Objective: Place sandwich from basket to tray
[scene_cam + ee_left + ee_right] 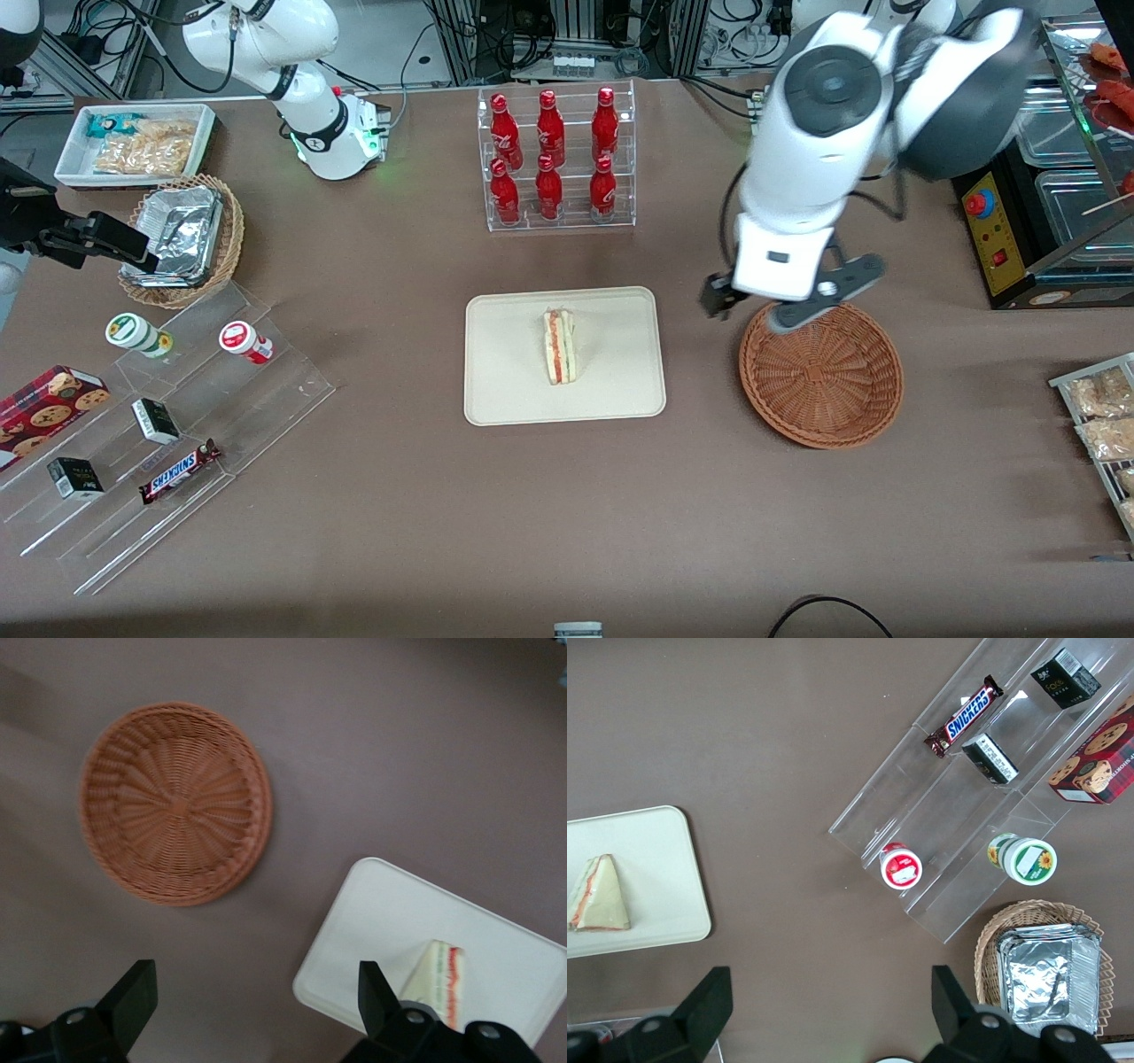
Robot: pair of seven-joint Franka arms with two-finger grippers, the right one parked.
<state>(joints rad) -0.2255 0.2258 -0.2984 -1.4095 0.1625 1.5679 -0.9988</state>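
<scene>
**Sandwich on the tray, pincer empty above the basket**

I see the sandwich (560,346) lying on its side near the middle of the tray (505,390), well apart from the basket (821,377), which holds nothing. I judge the task as good as done.

My pincer (252,997) hangs above the tabletop (567,514), over the basket edge farther from the front camera. Its fingers are spread wide and grip nothing.

The risks I see are small. If I bring the arm low toward the tray, a finger could clip the tray's rim and shift it, or topple the wedge. A low pass could also catch the basket's woven rim and drag it.

The tan basket (229,244) toward the parked arm's end holds a foil container (177,232).
</scene>
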